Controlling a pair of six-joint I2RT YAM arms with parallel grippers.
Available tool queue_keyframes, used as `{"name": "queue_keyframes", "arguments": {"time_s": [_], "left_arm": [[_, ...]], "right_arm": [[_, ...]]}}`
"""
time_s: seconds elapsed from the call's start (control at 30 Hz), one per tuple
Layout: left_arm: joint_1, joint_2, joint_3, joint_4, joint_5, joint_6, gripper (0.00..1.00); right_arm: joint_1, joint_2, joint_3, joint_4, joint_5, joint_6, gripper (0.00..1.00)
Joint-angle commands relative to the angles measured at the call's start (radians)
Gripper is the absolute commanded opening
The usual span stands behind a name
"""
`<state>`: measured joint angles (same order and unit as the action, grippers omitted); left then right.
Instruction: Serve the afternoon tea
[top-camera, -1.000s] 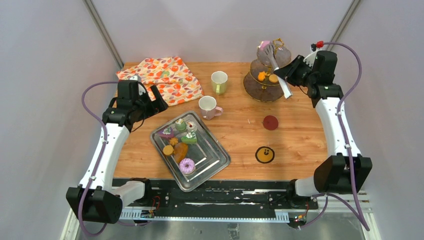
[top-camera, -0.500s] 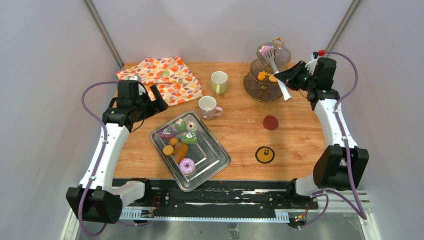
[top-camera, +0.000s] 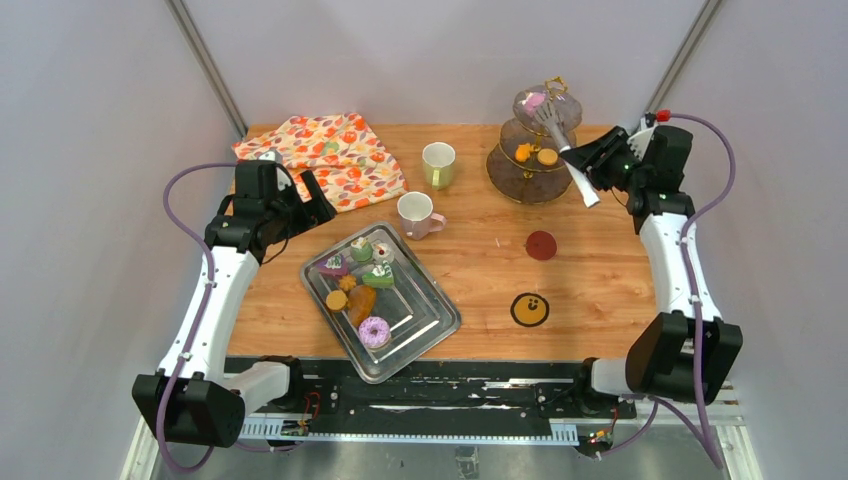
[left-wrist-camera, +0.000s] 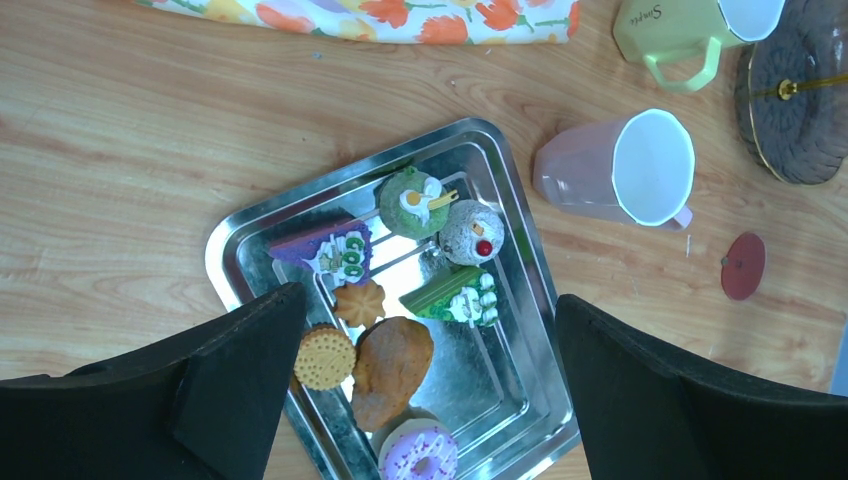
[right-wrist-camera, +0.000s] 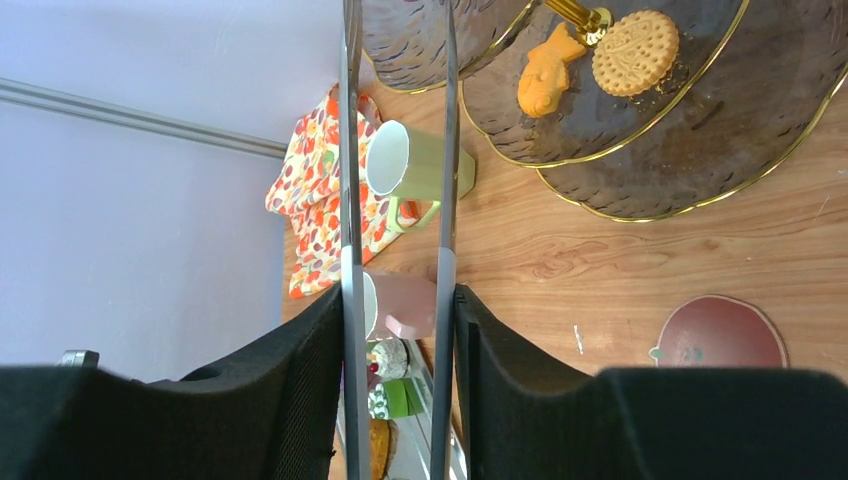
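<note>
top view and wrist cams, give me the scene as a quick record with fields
left gripper: open, empty, tray in its camera's view
right gripper: part open, holding tongs, whose tips are by the stand's top tier
tray: pink donut and several other pastries
tiered stand: fish-shaped pastry and round cookie on the middle tier, pink item on top
mugs: green mug and pink mug on the table, left of the stand
</note>
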<state>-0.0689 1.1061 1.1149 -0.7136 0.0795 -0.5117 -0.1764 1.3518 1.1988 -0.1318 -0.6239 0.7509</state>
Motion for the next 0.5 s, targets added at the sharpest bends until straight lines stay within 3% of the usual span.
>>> {"name": "queue_keyframes", "arguments": {"time_s": [0.0, 0.1, 0.47], "left_arm": [[-0.005, -0.018, 0.034, -0.005, 0.012, -0.004, 0.99], [-0.005, -0.024, 0.033, -0.007, 0.012, -0.002, 0.99], [-0.005, -0.042, 0.023, -0.014, 0.005, 0.001, 0.99]], "right_arm": [[-0.025, -0.054, -0.002, -0.015, -0.002, -0.015, 0.41], [-0.03, -0.083, -0.008, -0.023, 0.008, -0.024, 0.36], [-0.033, -0.191, 0.002, -0.117, 0.01, -0.102, 0.06]]}}
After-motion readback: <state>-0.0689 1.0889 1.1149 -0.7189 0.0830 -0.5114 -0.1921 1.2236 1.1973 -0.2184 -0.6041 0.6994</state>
